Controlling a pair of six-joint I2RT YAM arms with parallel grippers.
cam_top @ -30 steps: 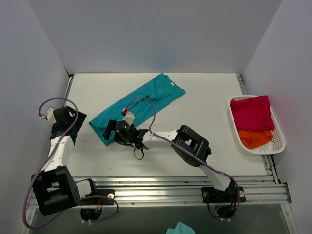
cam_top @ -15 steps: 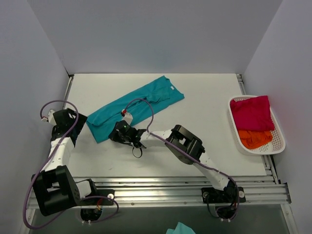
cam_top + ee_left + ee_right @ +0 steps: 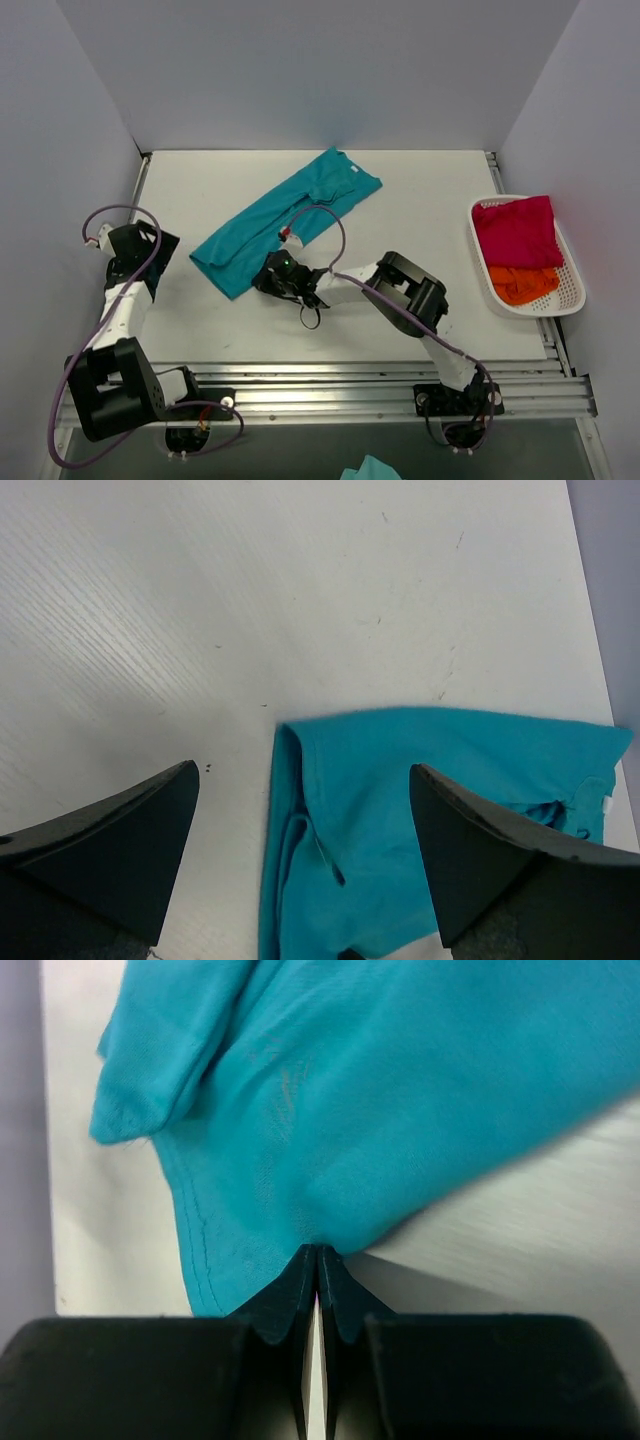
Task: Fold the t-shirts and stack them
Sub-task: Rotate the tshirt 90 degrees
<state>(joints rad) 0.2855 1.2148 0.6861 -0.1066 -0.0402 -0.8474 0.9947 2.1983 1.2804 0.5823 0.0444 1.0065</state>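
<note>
White table (image 3: 420, 210): right hand (image 3: 317, 1250) pinched tight on teal t-shirt (image 3: 380, 1110) edge; left hand (image 3: 302, 772) wide apart, empty.

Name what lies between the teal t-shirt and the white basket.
The right arm: in the top external view, it reaches over the table between the teal t-shirt and the basket.

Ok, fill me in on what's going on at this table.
The right gripper is shut on an edge of the teal t-shirt, which lies folded into a long strip slanting across the table. The left gripper hangs open off the strip's near end, holding nothing. The crimson t-shirt and orange t-shirt sit bunched in the white basket.
</note>
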